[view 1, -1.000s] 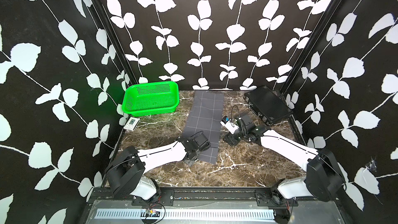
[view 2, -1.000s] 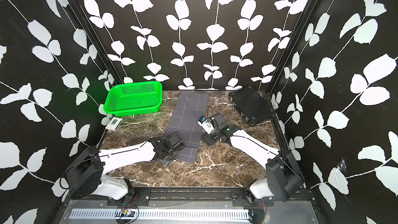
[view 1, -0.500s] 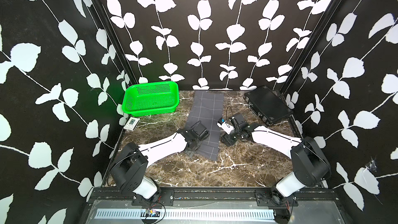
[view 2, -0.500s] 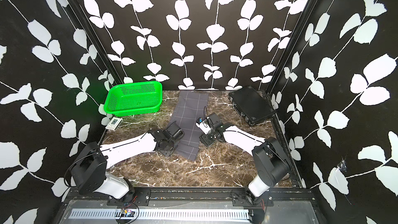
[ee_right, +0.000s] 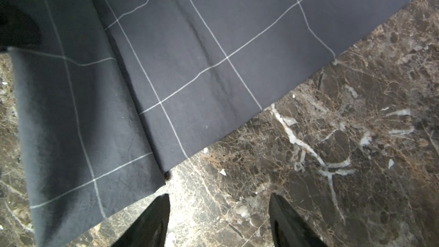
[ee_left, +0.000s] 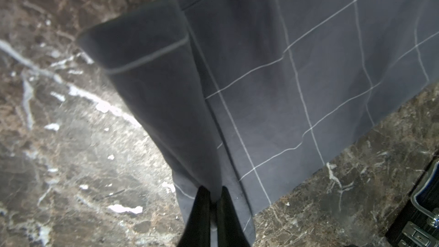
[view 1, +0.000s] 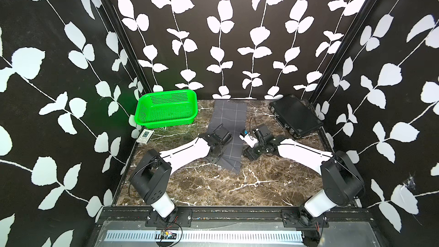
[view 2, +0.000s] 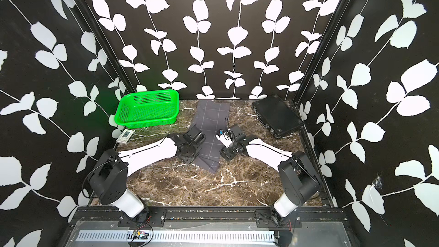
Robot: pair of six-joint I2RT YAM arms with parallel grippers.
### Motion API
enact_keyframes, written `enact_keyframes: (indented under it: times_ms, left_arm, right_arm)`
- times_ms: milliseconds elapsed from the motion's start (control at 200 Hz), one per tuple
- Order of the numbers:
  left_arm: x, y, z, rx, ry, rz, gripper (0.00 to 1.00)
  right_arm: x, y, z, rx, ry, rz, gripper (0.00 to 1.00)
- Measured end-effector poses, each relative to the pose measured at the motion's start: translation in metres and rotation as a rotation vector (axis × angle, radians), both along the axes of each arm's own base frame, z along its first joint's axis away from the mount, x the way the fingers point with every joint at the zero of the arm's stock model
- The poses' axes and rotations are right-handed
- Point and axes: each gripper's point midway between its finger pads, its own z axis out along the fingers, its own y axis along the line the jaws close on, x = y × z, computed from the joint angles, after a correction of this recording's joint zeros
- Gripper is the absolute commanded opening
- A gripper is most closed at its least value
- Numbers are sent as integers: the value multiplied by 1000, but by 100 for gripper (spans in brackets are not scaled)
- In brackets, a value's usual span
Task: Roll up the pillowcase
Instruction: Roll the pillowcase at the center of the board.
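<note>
Left wrist view shows the left gripper clenched on a raised fold of the pillowcase, charcoal with a thin white grid, stretching toward 12 o'clock across the marble table. At its 3 o'clock, the right gripper stands spread, holding nothing.

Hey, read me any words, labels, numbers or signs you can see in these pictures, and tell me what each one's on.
Nothing here can be read.
The small white device beside the green basket: markings on its face are too small to read.
The pillowcase and the black case: no lettering visible.
</note>
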Motion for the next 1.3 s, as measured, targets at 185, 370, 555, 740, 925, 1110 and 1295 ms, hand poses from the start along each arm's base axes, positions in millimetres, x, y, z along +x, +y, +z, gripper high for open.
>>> enact_keyframes:
  times_ms: [185, 370, 555, 740, 925, 1110, 1295]
  left_arm:
    - [17, -1, -1, 2, -1, 1, 7]
    - [38, -4, -3, -3, -8, -6, 7]
    - [57, -5, -11, 3, -1, -16, 7]
    - [72, -9, -20, 14, 12, -40, 7]
    - [85, -12, -29, 23, 13, -63, 7]
    - [94, -11, -34, 33, 17, -76, 8]
    - [101, -11, -35, 34, 9, -83, 8]
  right_arm:
    - [0, 0, -1, -1, 1, -1, 69]
    - [0, -2, -10, -21, 19, -4, 68]
    - [0, -2, -9, -21, 14, -6, 68]
    - [1, -1, 11, 11, -28, -5, 68]
    - [0, 7, 34, 83, -68, 13, 65]
    - [4, 19, 33, 138, -57, 19, 57]
    - [2, 38, 13, 134, -27, 52, 49]
